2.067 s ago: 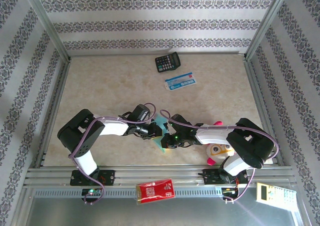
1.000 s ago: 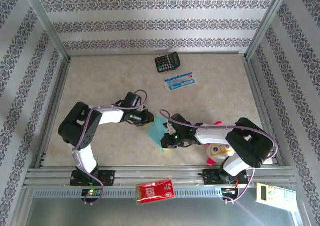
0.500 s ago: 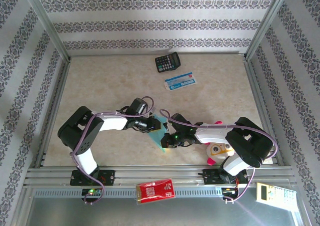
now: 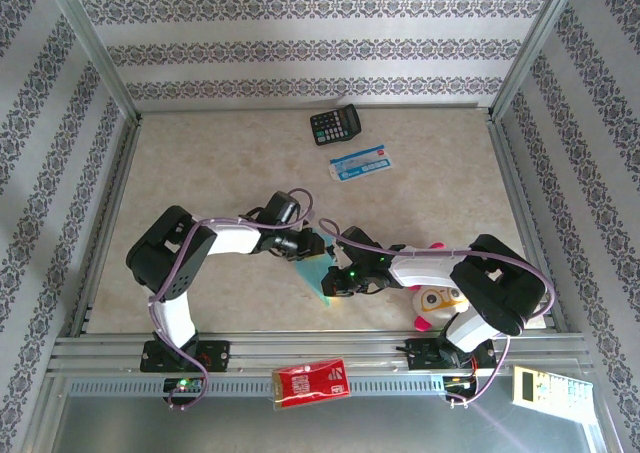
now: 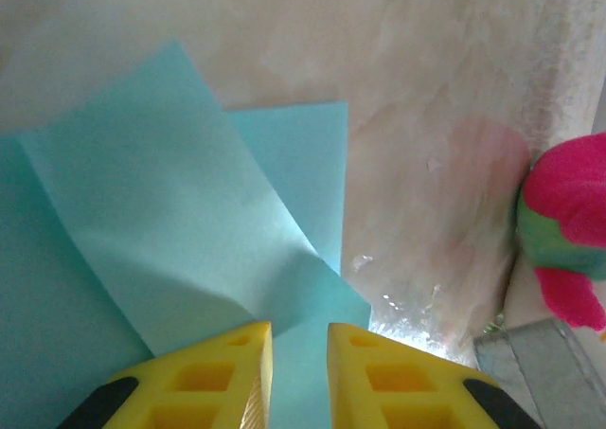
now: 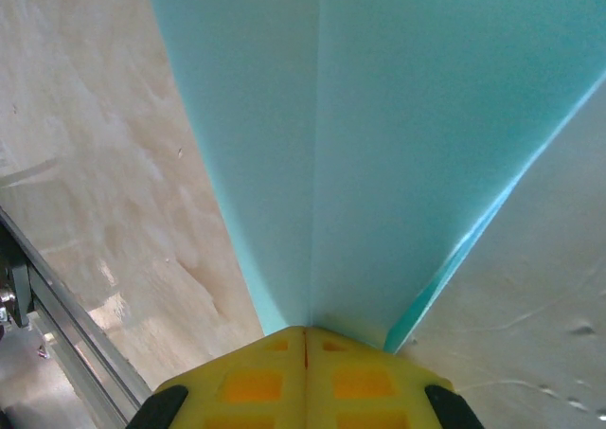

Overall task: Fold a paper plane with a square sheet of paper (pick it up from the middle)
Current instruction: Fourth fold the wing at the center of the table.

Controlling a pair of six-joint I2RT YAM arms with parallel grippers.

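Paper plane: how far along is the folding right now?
Done: the turquoise sheet already carries a centre crease and a folded flap. In hand: the right tool is shut on its edge at the crease, while the left tool, jaws slightly apart, sits over the flap. Left: it is not yet a slim dart; more folds remain.

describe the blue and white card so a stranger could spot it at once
On the beige table, find the black calculator at the far edge. The card lies flat just nearer than it, slightly right. It is a small blue and white rectangle, unlike the plain turquoise paper between the arms.
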